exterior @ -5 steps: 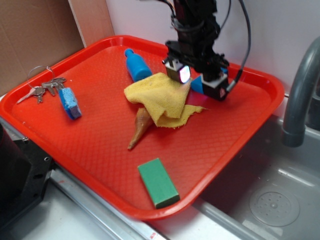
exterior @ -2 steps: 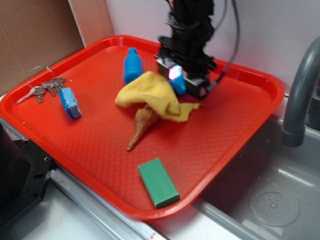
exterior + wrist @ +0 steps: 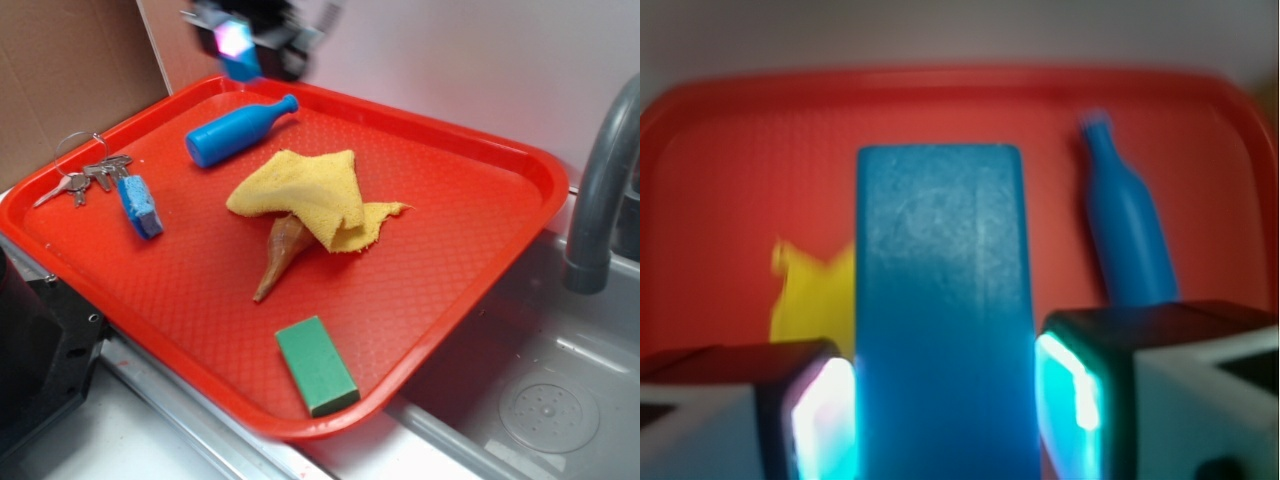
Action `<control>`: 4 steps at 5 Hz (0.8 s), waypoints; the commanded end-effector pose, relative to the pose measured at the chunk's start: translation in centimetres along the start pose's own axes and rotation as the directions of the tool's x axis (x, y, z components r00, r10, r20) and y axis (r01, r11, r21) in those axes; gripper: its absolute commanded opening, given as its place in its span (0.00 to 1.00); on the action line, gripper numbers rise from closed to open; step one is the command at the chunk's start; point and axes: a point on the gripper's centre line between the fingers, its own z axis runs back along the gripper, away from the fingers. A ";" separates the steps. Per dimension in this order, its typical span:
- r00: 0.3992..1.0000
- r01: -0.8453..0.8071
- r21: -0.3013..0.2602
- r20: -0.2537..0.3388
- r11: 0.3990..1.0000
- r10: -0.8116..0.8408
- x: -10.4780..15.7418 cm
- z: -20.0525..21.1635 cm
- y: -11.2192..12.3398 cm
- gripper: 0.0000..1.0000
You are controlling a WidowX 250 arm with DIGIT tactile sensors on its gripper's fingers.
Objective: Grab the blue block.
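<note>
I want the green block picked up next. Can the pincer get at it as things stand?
Probably not yet: the pincer is shut on the blue block. The green block itself lies uncovered on the tray.

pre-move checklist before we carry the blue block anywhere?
1. Blue block between both fingers: ok.
2. Gripper with the block lifted off the red tray: ok.
3. Yellow cloth free of the gripper: ok, it lies on the tray.
4. Blue bottle upright: not ok, it lies on its side.
5. Grip firmness against slip: cannot tell.
6. Green block and keys out of the way: ok.
</note>
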 end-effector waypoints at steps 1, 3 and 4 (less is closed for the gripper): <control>0.990 -0.138 0.128 -0.012 0.982 0.140 -4.5 6.0 2.5 0.00; 0.990 -0.085 0.151 -0.103 0.985 0.101 -7.0 6.2 0.9 0.00; 0.988 -0.101 0.174 -0.096 0.980 0.119 -7.7 6.7 0.9 0.00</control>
